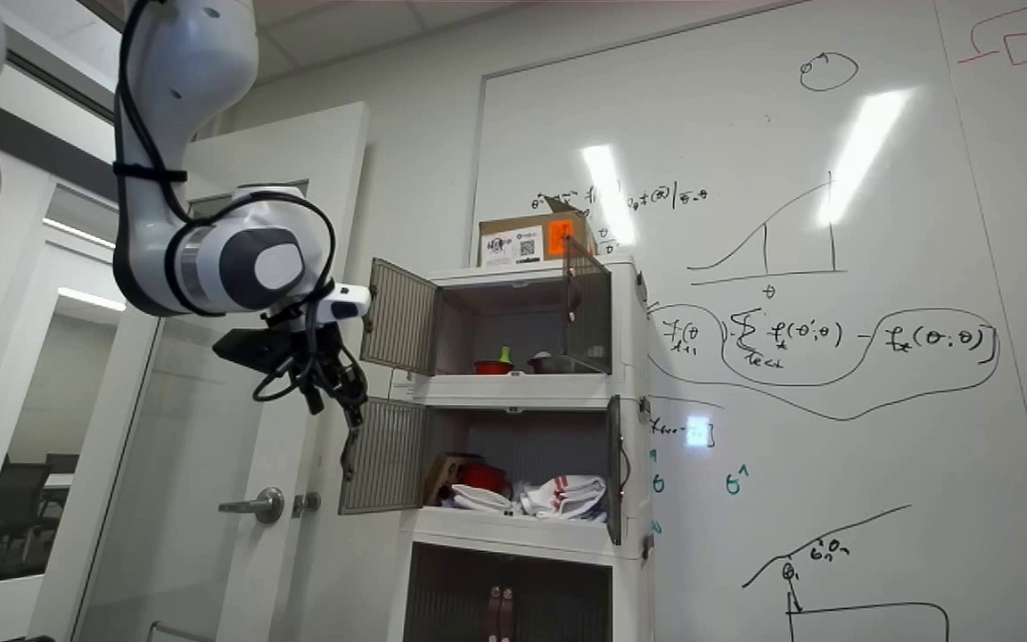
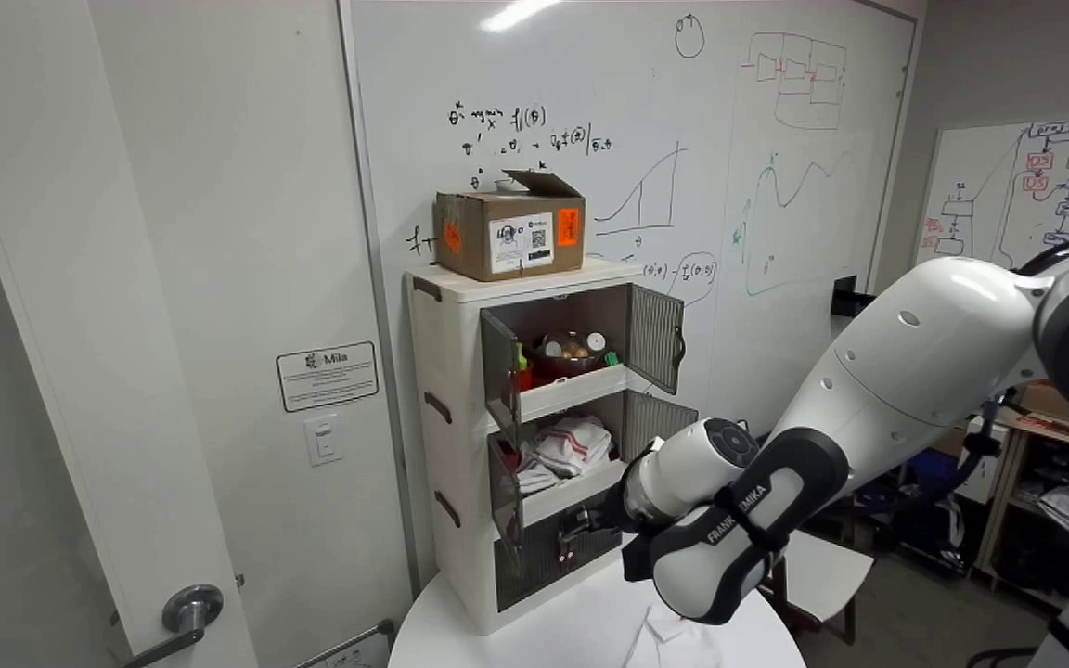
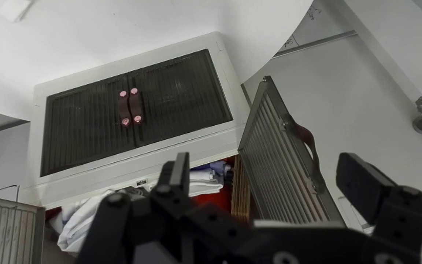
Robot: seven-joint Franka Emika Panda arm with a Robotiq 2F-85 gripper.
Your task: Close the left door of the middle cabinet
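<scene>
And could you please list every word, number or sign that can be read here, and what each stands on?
"Mila": white rectangular wall sign with black border; smaller lines unreadable.
"FRANK EMIKA": white robot arm link, partly covered between the words.
"θ", handwritten: large white whiteboard; its longer formulas are unclear.
Too small or blurred: white label on the brown cardboard box; smaller background whiteboard.

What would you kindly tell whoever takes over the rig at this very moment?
Gripper: open, near the left door, which shows between its jaws in the wrist view; contact unclear.
Middle cabinet: left door swung wide open, right door open too.
Done: gripper is by the door; closing not yet achieved.
Left to do: swing the left door shut.
</scene>
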